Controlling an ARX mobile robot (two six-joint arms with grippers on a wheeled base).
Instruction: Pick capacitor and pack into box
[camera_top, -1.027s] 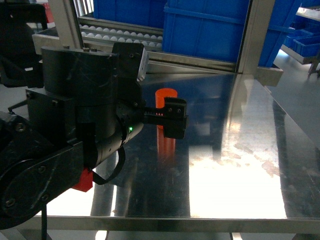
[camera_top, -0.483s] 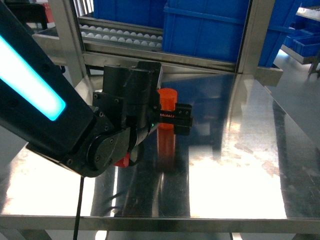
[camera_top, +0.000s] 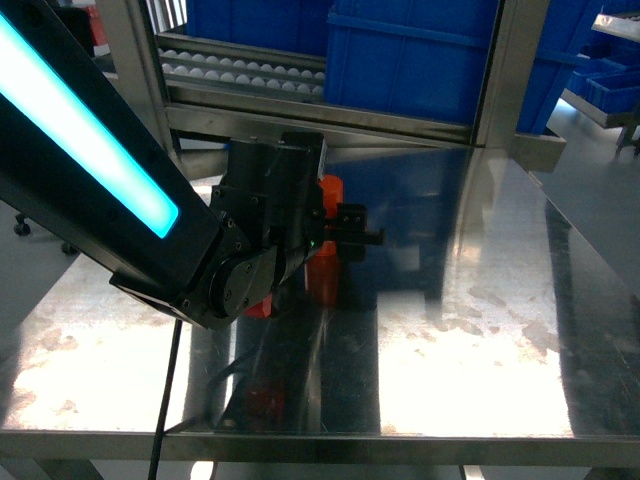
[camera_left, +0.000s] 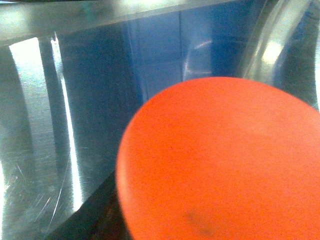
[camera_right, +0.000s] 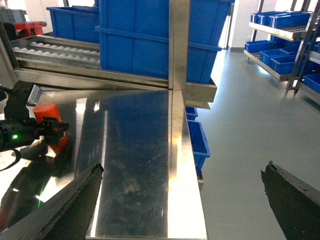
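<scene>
The left hand (camera_top: 345, 232) sits at the orange capacitor (camera_top: 325, 250), which stands upright on the steel table (camera_top: 470, 300), a little toward 11 o'clock from the middle of the head view. One black finger shows at the cylinder's 3 o'clock side; the other is hidden behind the arm, so I cannot tell whether the hand has closed on the capacitor or only brackets it. In the left wrist view the capacitor's round top (camera_left: 225, 160) fills most of the frame (very near the camera).

To do this grasp well, I judge the fingers should meet the cylinder squarely on opposite sides, well below the top, and squeeze firmly before lifting straight up; the polished table looks slick, so a glancing touch could tip or skid it.

The right hand (camera_right: 182, 200) hangs spread open beyond the table's edge, holding nothing.

The pink box is in no view. Big blue bins (camera_top: 430, 60) stand at 12 o'clock behind the frame; their insides are not visible.
</scene>
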